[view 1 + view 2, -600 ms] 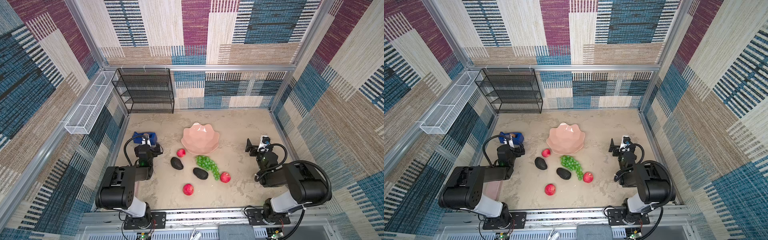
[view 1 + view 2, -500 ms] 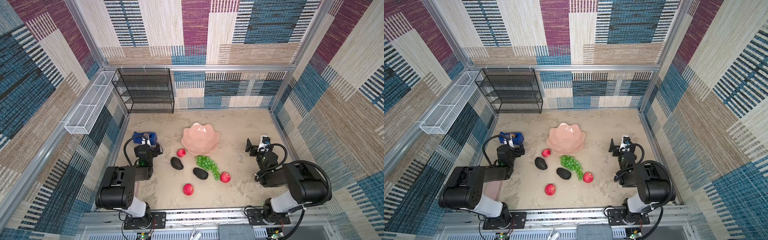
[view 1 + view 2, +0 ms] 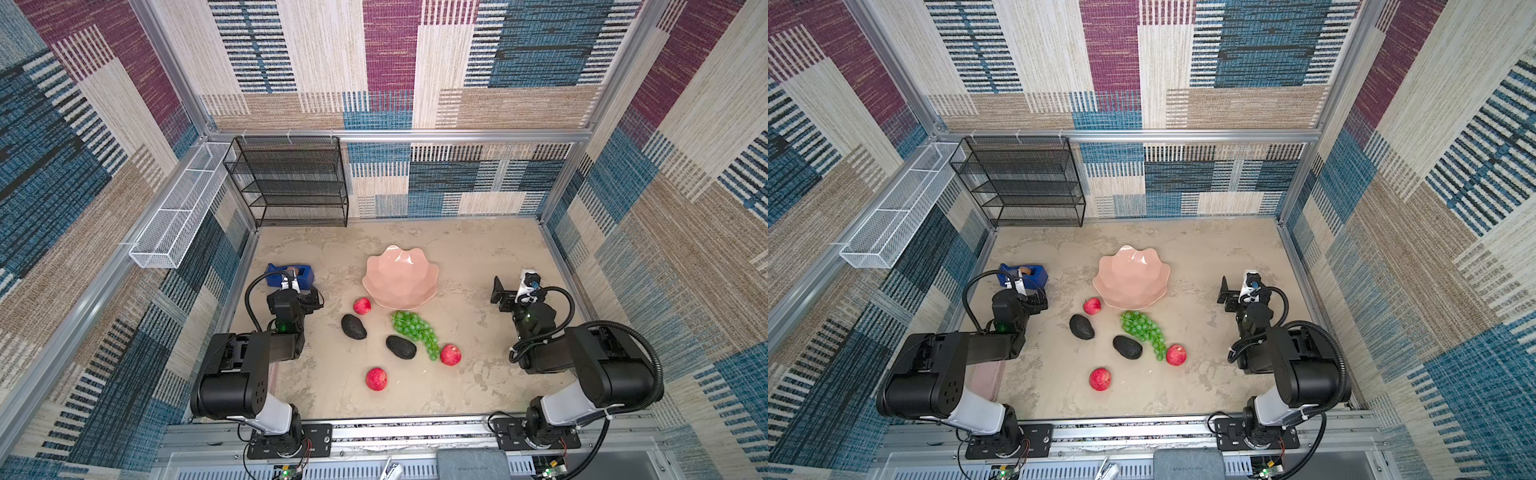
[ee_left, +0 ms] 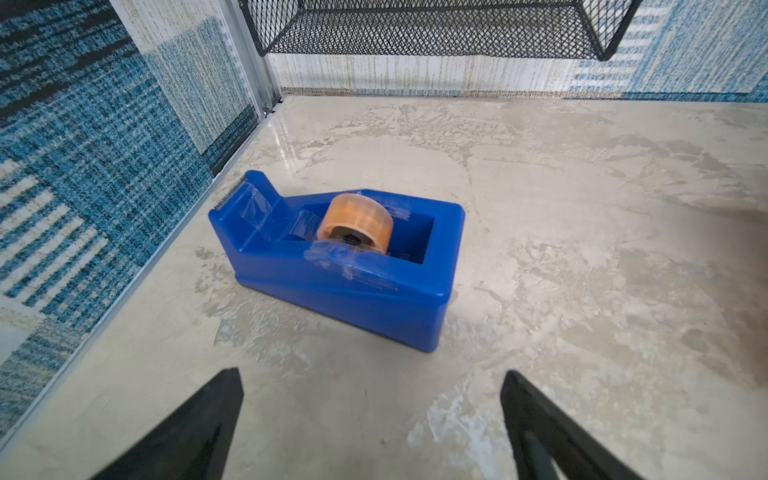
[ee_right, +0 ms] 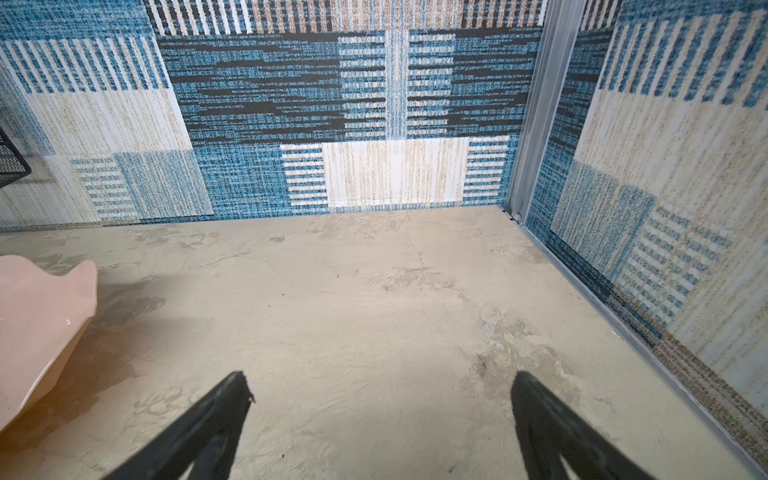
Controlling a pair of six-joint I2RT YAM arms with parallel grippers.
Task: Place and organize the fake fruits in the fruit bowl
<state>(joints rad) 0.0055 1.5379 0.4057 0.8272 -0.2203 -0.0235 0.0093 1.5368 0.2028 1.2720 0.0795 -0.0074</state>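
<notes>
The pale pink fruit bowl [image 3: 400, 277] [image 3: 1131, 277] stands empty mid-table; its rim [image 5: 37, 307] shows in the right wrist view. In front of it lie three red apples [image 3: 362, 306] [image 3: 450, 354] [image 3: 376, 378], two dark avocados [image 3: 353, 326] [image 3: 401, 347] and a bunch of green grapes [image 3: 414, 329]. My left gripper [image 3: 296, 291] [image 4: 370, 376] is open and empty, left of the fruit. My right gripper [image 3: 513, 291] [image 5: 380, 376] is open and empty over bare table, right of the bowl.
A blue tape dispenser [image 4: 340, 266] [image 3: 289, 275] sits just ahead of the left gripper by the left wall. A black mesh rack [image 3: 291, 183] stands at the back left, with a white wire basket [image 3: 174, 216] on the wall. A flat pink case [image 3: 985, 376] lies under the left arm.
</notes>
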